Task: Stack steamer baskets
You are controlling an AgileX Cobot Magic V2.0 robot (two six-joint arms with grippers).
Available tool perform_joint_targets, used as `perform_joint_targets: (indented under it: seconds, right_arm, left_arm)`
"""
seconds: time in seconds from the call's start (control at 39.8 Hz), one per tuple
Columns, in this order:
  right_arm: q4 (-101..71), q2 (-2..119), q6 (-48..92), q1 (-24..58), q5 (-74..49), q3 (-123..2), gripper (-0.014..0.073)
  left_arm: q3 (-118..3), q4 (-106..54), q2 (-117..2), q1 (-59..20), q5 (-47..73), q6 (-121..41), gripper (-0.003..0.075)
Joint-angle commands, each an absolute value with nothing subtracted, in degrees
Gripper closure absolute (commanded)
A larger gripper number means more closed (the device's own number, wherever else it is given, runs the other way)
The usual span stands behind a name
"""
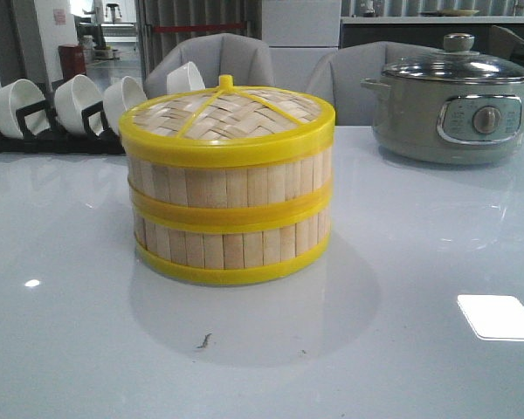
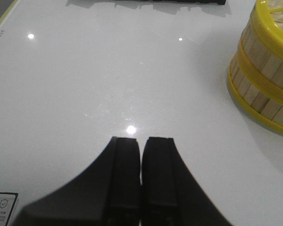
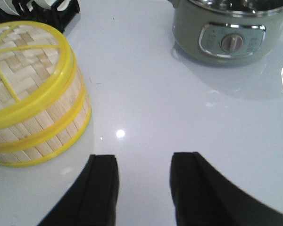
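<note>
nearest the lens, low in each wrist frame, were my own fingers: left gripper (image 2: 141, 179) pressed together, right gripper (image 3: 144, 188) spread, both empty. steamer baskets (image 1: 227, 205) sat mid-frame on the table (image 1: 70, 332), already stacked two high under the lid (image 1: 227, 109). i judged little remained; best to keep clear and not nudge the stack.

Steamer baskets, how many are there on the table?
2, stacked mid-table: the lower basket sits on the table, the upper basket rests on it, under the woven lid. None seem hidden.
</note>
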State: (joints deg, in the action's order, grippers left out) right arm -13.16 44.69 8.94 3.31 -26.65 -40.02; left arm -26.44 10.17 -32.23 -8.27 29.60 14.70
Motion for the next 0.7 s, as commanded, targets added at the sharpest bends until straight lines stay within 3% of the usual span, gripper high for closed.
perform_joint_targets:
  seconds: [0.0, 0.43, 0.68]
  right_arm:
    - [-14.68, 40.49, 8.96, 1.59, -20.53, -36.81, 0.0211]
    - [-15.26, 27.04, 8.96, -2.54, -17.36, -20.89, 0.0216]
    - [-16.96, 20.26, 8.96, -2.54, -10.75, -14.8, 0.032]
  left_arm:
    - [-28.06, 10.09, -32.28, -8.61, 25.2, 15.07, 0.0636]
    - [-28.06, 10.09, -32.28, -8.61, 25.2, 15.07, 0.0636]
    - [-28.06, 10.09, -32.28, -8.61, 25.2, 15.07, 0.0636]
